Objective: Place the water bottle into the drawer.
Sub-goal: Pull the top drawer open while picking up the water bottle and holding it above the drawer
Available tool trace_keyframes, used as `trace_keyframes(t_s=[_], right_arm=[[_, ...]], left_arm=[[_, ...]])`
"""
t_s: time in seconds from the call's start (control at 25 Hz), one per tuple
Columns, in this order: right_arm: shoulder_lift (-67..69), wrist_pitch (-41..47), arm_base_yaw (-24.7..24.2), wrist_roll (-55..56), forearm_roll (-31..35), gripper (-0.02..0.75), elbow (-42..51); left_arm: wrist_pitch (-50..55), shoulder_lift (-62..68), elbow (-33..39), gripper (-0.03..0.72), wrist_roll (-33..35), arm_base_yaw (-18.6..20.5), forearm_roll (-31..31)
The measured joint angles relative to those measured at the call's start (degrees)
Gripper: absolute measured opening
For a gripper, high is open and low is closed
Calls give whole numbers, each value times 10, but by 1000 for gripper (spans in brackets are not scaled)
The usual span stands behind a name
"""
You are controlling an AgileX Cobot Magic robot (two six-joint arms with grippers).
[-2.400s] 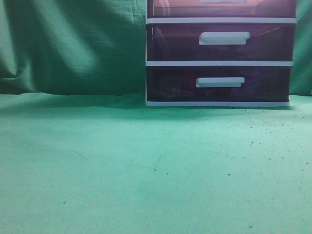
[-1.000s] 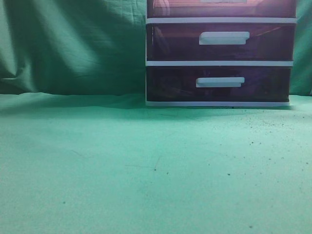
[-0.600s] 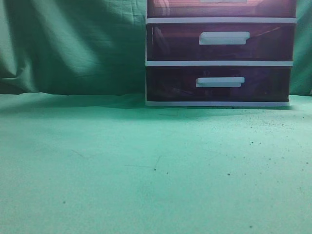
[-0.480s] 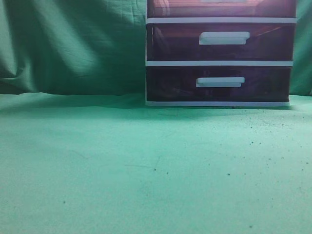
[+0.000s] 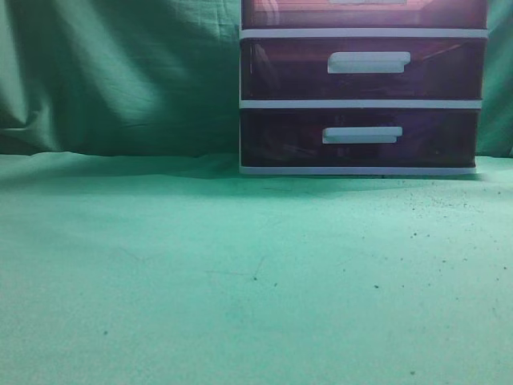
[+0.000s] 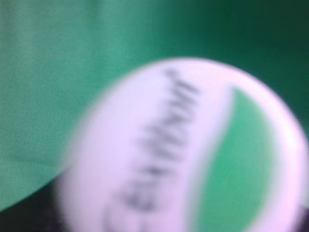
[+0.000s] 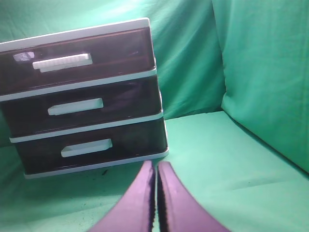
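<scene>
Ahead of the right claw point(image 7: 155, 203), tips together: dark three-drawer plastic cabinet point(image 7: 84, 96), drawers all closed | left claw unseen, state unknowable; blurred white-green bottle cap point(image 6: 183, 150) fills its view | risk: bottle arrives before any drawer opens.

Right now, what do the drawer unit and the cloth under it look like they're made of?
The drawer unit looks like plastic: dark, see-through, glossy drawer fronts with highlights, set in a white frame with white molded handles. The cloth looks like matte green woven fabric, creased and hanging in folds behind the unit.
</scene>
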Motion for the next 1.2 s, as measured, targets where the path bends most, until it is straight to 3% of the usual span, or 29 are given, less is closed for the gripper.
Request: trace_keyframes(t_s=[0.08,0.24,0.4,0.76,0.96,1.2], right_arm=[[0,0,0,0,0,0,0],[0,0,0,0,0,0,0],[0,0,0,0,0,0,0],[0,-18,0,-13,-9,0,1],[0,-163,0,-16,16,0,-6],[141,-38,0,-31,46,0,-178]], left_arm=[[-4,4,0,403,0,0,0],[4,5,-8,330,0,0,1],[96,-9,-53,340,0,0,2],[336,-116,-237,340,1,-4,11],[405,-178,-280,340,15,-61,15],[415,-210,-282,340,24,-159,32]])
